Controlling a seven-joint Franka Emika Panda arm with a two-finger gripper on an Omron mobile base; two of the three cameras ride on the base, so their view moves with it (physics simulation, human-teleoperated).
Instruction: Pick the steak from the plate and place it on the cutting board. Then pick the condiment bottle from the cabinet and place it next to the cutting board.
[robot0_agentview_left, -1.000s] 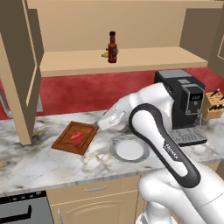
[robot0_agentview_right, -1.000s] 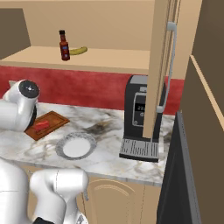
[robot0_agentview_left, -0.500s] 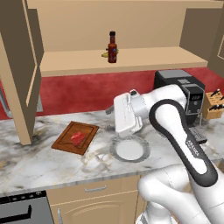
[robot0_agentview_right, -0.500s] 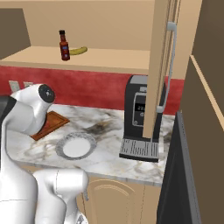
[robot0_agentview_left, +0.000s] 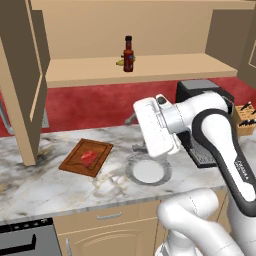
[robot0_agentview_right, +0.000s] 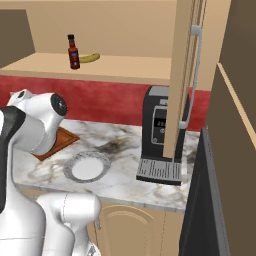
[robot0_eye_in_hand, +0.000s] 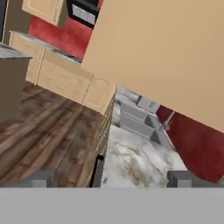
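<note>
A black coffee machine (robot0_agentview_right: 161, 135) stands on the marbled bench (robot0_agentview_right: 120, 145). A banana (robot0_agentview_right: 90, 58) lies on the upper shelf. A knife block (robot0_agentview_left: 244, 120) sits far right.

Shelf access: the cabinet (robot0_agentview_left: 150, 70) front stands open between its swung-out doors. The bottle (robot0_agentview_left: 128, 54) stands mid-shelf with a banana (robot0_agentview_right: 90, 58) just behind it. The coffee machine (robot0_agentview_right: 161, 135) blocks the counter's right side.

1 steak (robot0_agentview_left: 89, 156), 1 plate (robot0_agentview_left: 131, 168), 1 condiment bottle (robot0_agentview_left: 128, 54)
</note>
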